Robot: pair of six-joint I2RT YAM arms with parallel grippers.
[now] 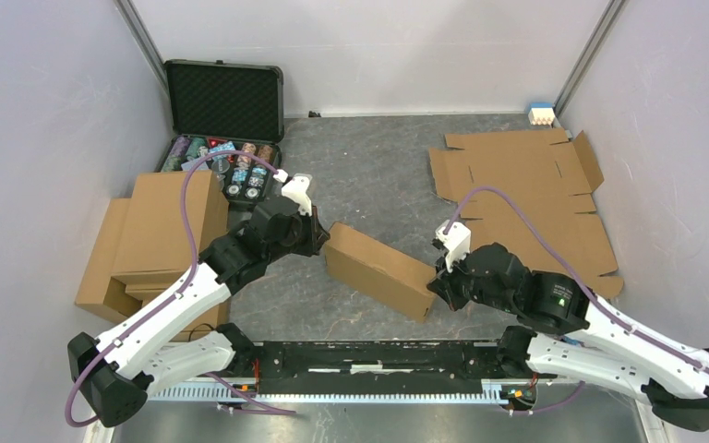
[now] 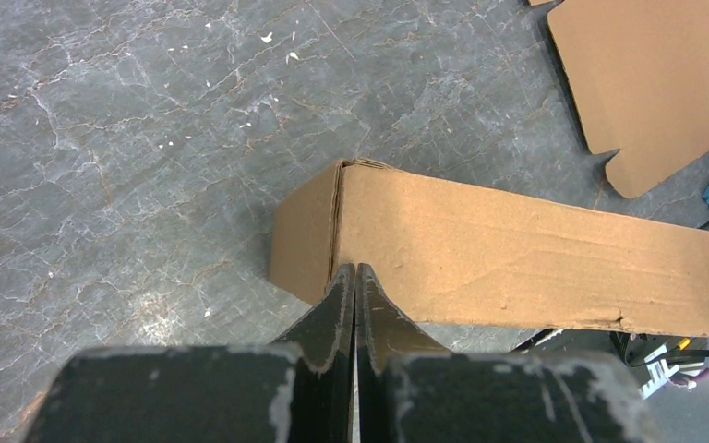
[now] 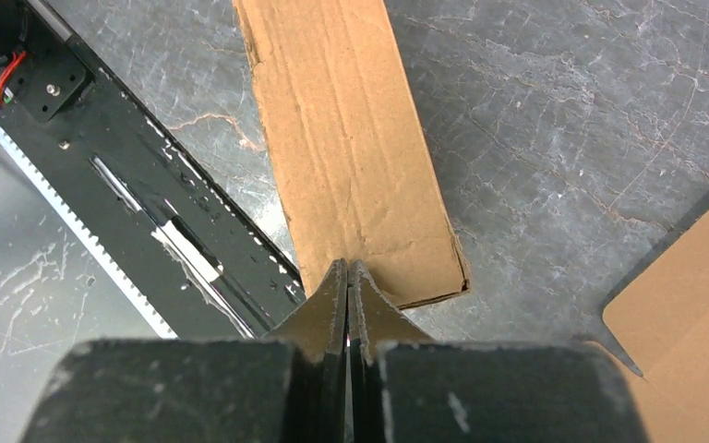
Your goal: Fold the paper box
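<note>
The paper box [image 1: 378,269] lies folded shut as a long brown carton, slanting across the middle of the table. My left gripper [image 1: 321,242] is shut, its tips against the box's far-left end. In the left wrist view the closed fingertips [image 2: 354,269] meet the box [image 2: 517,249] at the corner seam. My right gripper [image 1: 436,281] is shut too, at the box's near-right end. Seen from the right wrist, its tips [image 3: 347,265] rest against the end of the box [image 3: 342,138]. Neither pair of jaws has anything between them.
Flat cardboard blanks [image 1: 526,203] lie at the right back. A stack of folded boxes [image 1: 152,240] sits at the left. An open black case of poker chips [image 1: 224,101] stands at the back left. A small blue and white block [image 1: 541,114] is at the back right. The black base rail [image 1: 378,360] runs along the near edge.
</note>
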